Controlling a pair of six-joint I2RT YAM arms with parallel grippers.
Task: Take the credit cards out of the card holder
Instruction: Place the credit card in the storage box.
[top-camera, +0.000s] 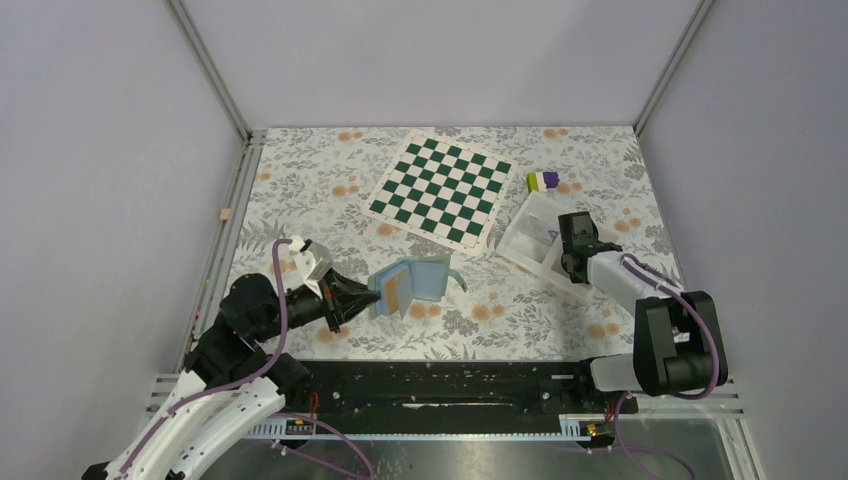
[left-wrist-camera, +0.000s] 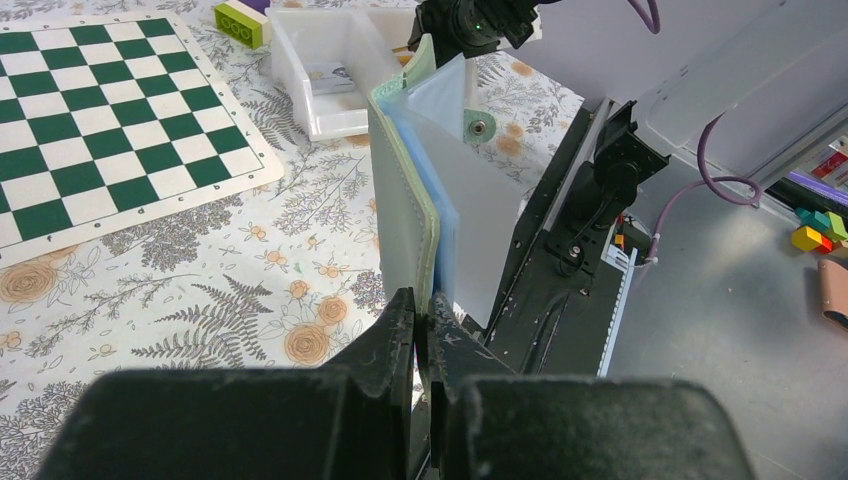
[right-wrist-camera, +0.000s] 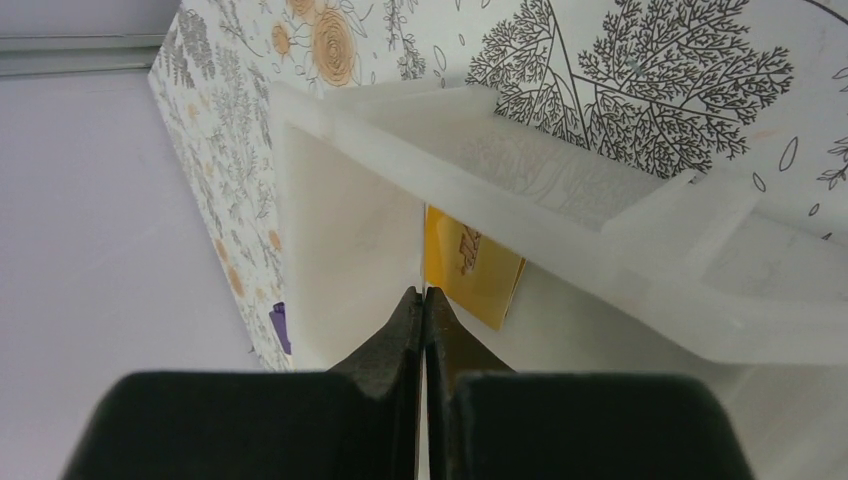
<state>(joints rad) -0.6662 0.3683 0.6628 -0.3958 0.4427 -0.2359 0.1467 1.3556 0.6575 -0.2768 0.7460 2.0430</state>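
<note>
The card holder stands open like a book near the table's middle, teal-green outside and light blue inside. An orange credit card shows in its near leaf. My left gripper is shut on the holder's left edge, holding it upright. My right gripper reaches into the white tray and is shut on the left edge of an orange-yellow credit card, which slants against the tray's inside. A pale credit card lies in the tray.
A green-and-white chequered mat lies at the back centre. A small purple-and-yellow-green block sits beside the tray. The black base rail runs along the near edge. Side walls close in the floral table.
</note>
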